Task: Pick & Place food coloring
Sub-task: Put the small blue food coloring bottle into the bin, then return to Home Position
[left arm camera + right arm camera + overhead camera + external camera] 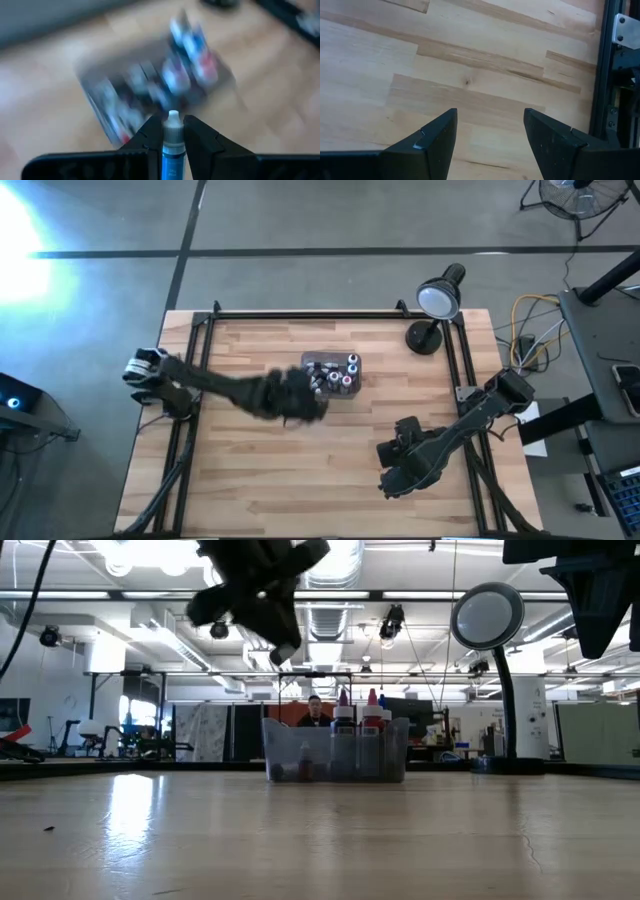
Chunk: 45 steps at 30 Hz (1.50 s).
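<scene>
A clear grey plastic tray [312, 362] [398, 755] sits at the table's middle toward the far edge and holds several small dropper bottles [340, 374] [357, 712] with white and dark caps. My left gripper [312, 406] [173, 131] hovers just near-left of the tray, raised above the table, shut on one blue dropper bottle [172, 150]. My right gripper [392, 480] [490, 127] rests open over bare wood right of the table's middle, a short way near-right of the tray. My left gripper pinches a blue dropper bottle with a white cap between its two fingers [150, 137]. The fingertips are at the bottle's cap [173, 122], and only the cap's tip sticks out past them. The bottle is lifted clear of the table, lying along the fingers.
A round magnifier lamp [438, 300] [487, 618] stands on its dark base [424, 337] at the far right of the table. A black metal frame [300, 315] runs around the table's edges. Open wood lies between the tray and the near edge.
</scene>
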Each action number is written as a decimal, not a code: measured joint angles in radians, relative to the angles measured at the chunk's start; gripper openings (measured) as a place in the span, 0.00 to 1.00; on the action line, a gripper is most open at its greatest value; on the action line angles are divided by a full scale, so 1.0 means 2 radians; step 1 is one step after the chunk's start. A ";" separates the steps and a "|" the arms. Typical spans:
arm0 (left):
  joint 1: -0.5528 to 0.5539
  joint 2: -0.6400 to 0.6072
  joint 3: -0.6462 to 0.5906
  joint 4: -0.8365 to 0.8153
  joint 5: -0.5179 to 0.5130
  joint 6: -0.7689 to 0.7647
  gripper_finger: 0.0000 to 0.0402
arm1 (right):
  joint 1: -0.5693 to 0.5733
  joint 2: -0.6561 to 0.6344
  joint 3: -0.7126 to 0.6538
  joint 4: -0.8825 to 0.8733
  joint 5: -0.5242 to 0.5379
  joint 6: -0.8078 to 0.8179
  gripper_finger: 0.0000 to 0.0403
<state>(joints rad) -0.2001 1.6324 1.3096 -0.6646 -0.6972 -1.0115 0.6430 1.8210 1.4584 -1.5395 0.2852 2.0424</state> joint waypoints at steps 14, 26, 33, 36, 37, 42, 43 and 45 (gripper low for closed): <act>0.115 -0.005 0.005 0.080 0.041 0.235 0.31 | 0.000 0.000 0.001 0.007 -0.042 -0.008 0.56; -0.009 -0.168 -0.005 0.063 0.213 0.277 0.38 | -0.031 -0.119 0.004 0.092 0.100 -0.178 0.56; -0.038 -0.267 -0.061 0.054 0.273 0.249 0.38 | -0.049 -0.288 0.003 0.096 0.208 -0.359 0.56; -0.042 -0.300 -0.088 0.066 0.286 0.160 0.38 | -0.049 -0.359 0.003 0.096 0.211 -0.363 0.56; -0.048 -0.310 -0.099 0.081 0.299 0.174 0.38 | -0.049 -0.381 0.003 0.097 0.211 -0.345 0.56; -0.058 -0.364 -0.182 0.227 0.362 0.256 0.38 | -0.039 -0.449 -0.011 0.204 0.216 -0.483 0.56; -0.057 -0.375 -0.206 0.256 0.371 0.261 0.38 | -0.037 -0.456 -0.022 0.254 0.212 -0.529 0.56; -0.057 -0.393 -0.263 0.315 0.383 0.261 0.38 | -0.037 -0.463 -0.052 0.359 0.173 -0.604 0.56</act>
<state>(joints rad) -0.3147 0.8465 0.7833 -0.0347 0.0684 -0.4897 0.5697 0.8955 1.3550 -0.8220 0.6313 0.8345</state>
